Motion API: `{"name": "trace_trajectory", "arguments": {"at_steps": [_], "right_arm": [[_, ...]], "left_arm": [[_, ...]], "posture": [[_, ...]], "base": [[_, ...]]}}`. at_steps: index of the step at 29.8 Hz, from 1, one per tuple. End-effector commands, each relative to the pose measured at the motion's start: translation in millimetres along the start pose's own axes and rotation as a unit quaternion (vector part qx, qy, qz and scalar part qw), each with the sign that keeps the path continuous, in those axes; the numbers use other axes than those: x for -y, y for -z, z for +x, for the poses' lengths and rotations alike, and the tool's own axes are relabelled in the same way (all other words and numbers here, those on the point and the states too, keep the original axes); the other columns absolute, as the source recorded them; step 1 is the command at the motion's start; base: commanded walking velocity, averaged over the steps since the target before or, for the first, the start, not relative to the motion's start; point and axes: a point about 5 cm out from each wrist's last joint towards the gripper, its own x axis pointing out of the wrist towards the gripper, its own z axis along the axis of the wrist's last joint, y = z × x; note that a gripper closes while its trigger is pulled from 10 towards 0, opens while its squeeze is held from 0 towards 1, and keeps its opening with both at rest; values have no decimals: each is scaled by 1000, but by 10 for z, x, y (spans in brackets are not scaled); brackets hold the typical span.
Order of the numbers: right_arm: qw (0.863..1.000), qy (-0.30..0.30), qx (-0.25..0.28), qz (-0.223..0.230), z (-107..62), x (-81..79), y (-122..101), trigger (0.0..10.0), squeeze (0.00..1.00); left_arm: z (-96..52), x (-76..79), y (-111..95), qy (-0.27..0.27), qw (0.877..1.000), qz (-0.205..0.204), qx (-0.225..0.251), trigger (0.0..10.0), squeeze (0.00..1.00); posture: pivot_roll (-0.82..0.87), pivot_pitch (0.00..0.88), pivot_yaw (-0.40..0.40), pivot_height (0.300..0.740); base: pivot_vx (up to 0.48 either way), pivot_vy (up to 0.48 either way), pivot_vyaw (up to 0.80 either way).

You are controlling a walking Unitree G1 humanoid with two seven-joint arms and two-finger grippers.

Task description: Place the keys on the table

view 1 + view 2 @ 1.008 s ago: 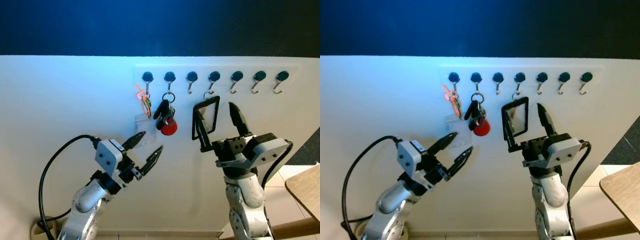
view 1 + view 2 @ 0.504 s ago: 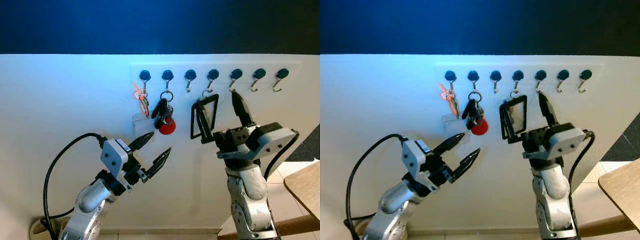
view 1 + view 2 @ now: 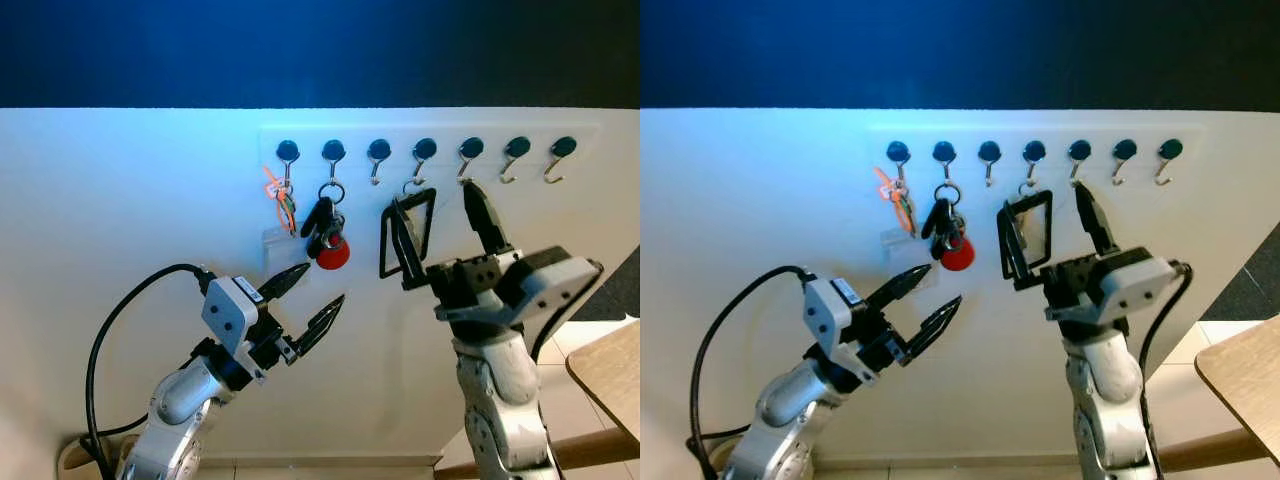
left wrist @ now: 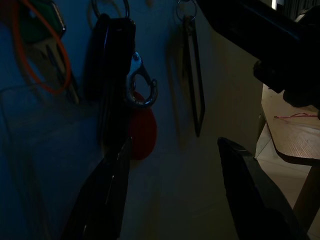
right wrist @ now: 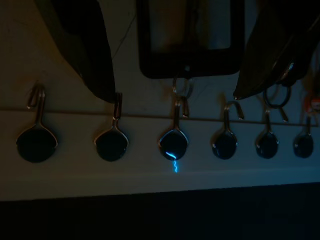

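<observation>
The left gripper [image 3: 312, 297] hangs nearest the camera, its two black fingers spread apart with nothing between them, just below the bunch of keys [image 3: 325, 228] and not touching it. The right gripper [image 3: 448, 232] stands a little farther, raised before the hook rail [image 3: 425, 152], its fingers also apart and pointing up to either side of a black rectangular tag [image 3: 409, 236] that hangs from the fourth hook; whether they touch it cannot be told. On the white wall [image 3: 120, 200], the keys hang from the rail's second hook, black fobs with a red round tag, beside an orange-looped bunch [image 3: 286, 205] on the first hook.
</observation>
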Motion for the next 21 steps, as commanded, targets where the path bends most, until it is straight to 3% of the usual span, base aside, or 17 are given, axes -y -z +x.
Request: {"name": "trace_trajectory", "arguments": {"at_steps": [1, 15, 21], "right_arm": [[1000, -11, -14, 4, -26, -66, 30, 10000, 0], [999, 25, -32, -5, -117, -25, 47, 10000, 0], [998, 52, -27, -20, -83, 69, 21, 10000, 0]], "left_arm": [[4, 25, 3, 4, 1000, -2, -4, 10000, 0], [14, 47, 8, 13, 1000, -1, -9, 10000, 0], [12, 48, 8, 14, 1000, -1, -10, 10000, 0]], "posture": [[20, 78, -6, 740], [21, 79, 1, 740], [22, 79, 3, 740]], "base": [[0, 0, 0], [0, 0, 0], [0, 0, 0]]}}
